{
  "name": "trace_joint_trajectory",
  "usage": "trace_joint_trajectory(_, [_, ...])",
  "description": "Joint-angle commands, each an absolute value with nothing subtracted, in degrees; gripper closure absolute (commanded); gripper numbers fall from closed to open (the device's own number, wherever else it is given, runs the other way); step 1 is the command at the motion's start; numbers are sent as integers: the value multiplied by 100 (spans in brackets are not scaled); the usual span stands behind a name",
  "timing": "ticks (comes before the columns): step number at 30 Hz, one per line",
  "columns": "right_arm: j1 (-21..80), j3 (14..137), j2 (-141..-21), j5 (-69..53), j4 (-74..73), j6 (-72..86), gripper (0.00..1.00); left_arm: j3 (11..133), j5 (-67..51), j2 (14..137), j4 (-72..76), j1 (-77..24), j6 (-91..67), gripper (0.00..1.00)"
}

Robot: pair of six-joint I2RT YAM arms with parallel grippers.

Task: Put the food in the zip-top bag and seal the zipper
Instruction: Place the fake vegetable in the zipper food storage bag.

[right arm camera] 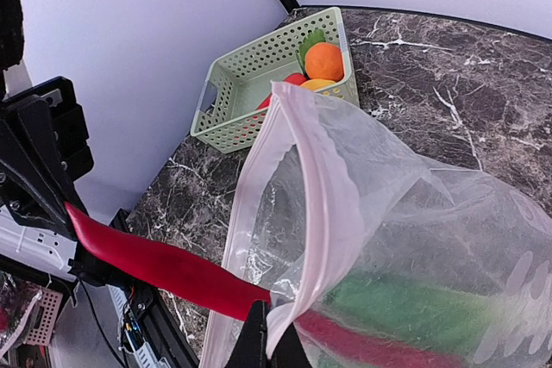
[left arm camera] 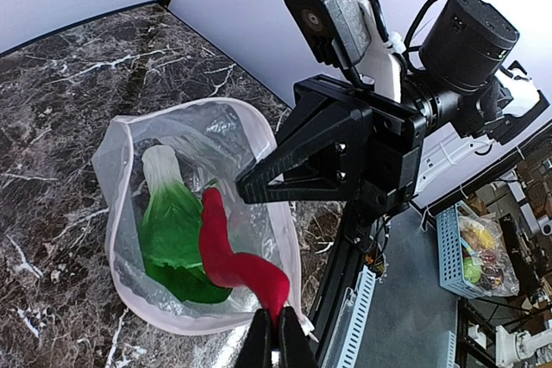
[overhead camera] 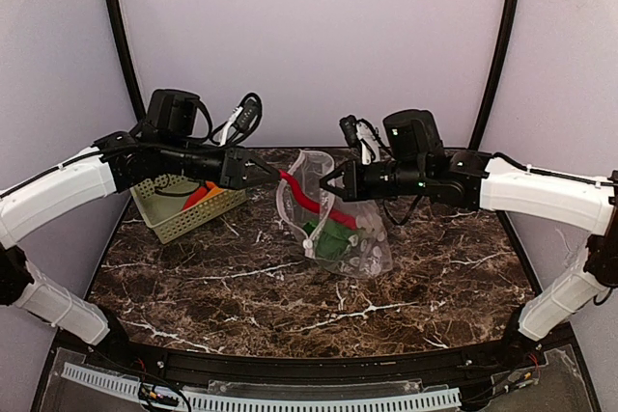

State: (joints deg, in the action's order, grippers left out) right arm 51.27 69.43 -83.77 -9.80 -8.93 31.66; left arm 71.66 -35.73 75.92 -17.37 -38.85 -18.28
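Note:
The clear zip-top bag [overhead camera: 350, 234] stands open mid-table, its mouth facing left. My right gripper [overhead camera: 328, 182] is shut on the bag's upper rim [right arm camera: 285, 316] and holds it up. My left gripper [overhead camera: 272, 172] is shut on the tip of the red chili [overhead camera: 311, 200], whose stem end reaches into the bag's mouth [left arm camera: 226, 252]. The green-and-white bok choy [left arm camera: 172, 230] lies inside the bag. The zipper strip [right arm camera: 323, 204] runs along the open rim. The orange round fruit [right arm camera: 324, 61], a yellow-orange piece [right arm camera: 316, 84] and a green piece lie in the basket.
A pale green lattice basket [overhead camera: 174, 213] sits at the back left, under my left arm; it also shows in the right wrist view [right arm camera: 250, 92]. Lilac walls and black frame posts enclose the dark marble table [overhead camera: 241, 287].

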Motion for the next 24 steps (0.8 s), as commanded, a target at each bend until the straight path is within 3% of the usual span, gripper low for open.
trace_joint_trajectory(1, [5106,7102,-8446,-1113,-579,3208,100,7073,-3815,7823,-1170,-3966,-1977,99])
trace_joint_trajectory(24, [5106,7218,-8648,-1210,-527,3243,100,7820,-3905,9328,-1681,-4086,-1698,99])
